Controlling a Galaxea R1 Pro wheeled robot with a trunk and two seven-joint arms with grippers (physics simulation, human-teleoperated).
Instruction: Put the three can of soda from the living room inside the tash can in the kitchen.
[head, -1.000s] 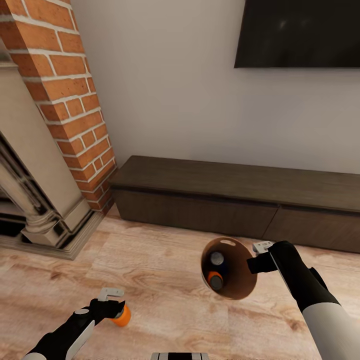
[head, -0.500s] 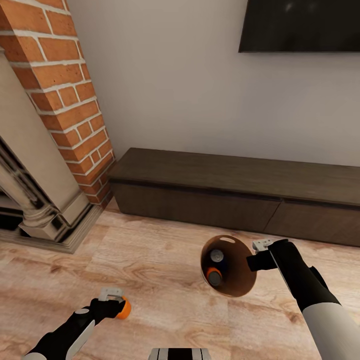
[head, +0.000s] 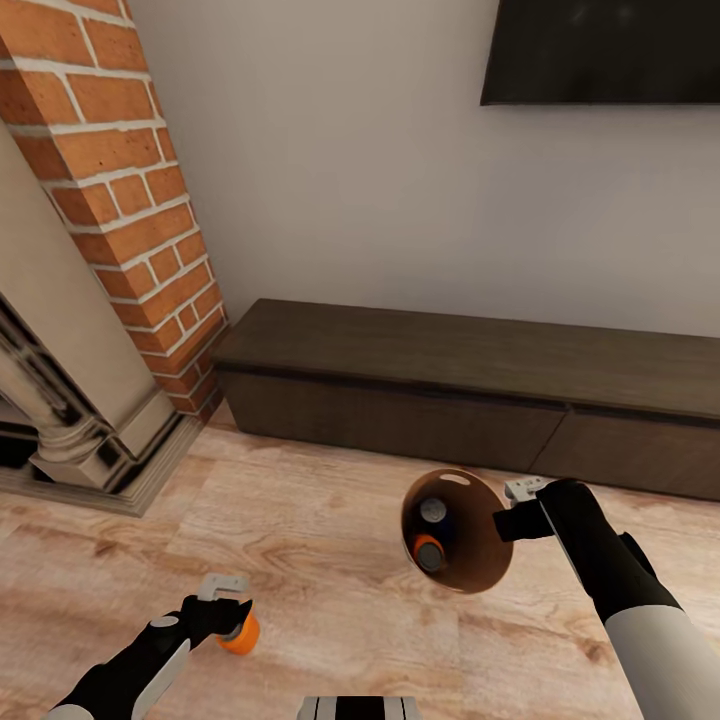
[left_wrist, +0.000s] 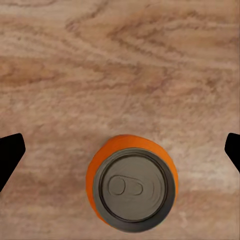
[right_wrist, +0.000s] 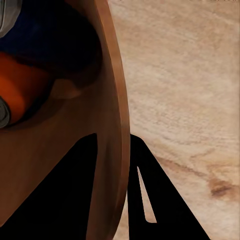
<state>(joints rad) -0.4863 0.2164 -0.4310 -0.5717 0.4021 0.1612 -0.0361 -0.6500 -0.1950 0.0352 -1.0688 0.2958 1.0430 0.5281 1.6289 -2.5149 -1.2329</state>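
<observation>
Orange can (head: 241, 634) stands on the wood floor (head: 330, 560), my left gripper (left_wrist: 120, 150) now spread wide over it. My right gripper (head: 520, 508) stays clamped on the bin (head: 470, 560) rim, two cans (head: 430, 535) already inside.

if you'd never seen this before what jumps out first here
The copper-brown trash can, held up above the wood floor by the right gripper clamped on its rim, with two soda cans inside. Then the orange can at the left gripper, and the brick fireplace far left.
</observation>
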